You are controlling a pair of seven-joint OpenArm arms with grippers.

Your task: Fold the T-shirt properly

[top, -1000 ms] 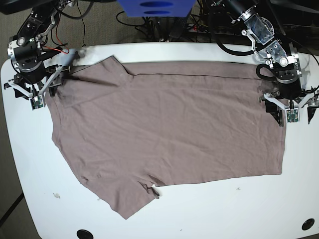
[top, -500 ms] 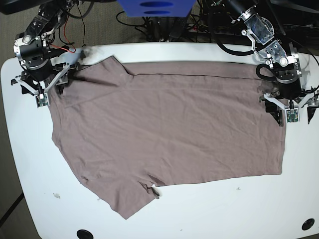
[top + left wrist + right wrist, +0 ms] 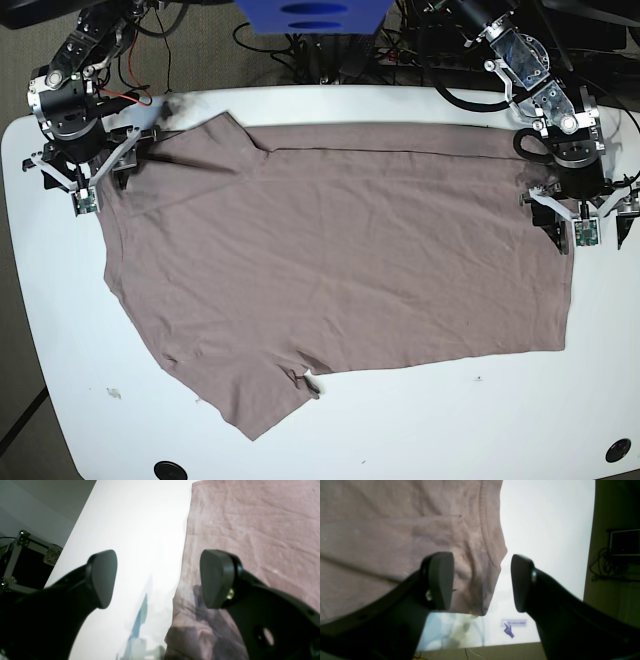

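A white worktop with rounded corners fills most of the base view, its glossy surface catching bright light. Beyond its far edge lie tangled black cables and a blue object. Greyish-brown floor shows alongside.

Both arms are black and silver with white brackets; fingers carry matte black rounded pads.

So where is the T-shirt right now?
In the base view the T-shirt lies spread flat on the white table, covering most of its width. One end reaches the right gripper on the picture's left, the other the left gripper.
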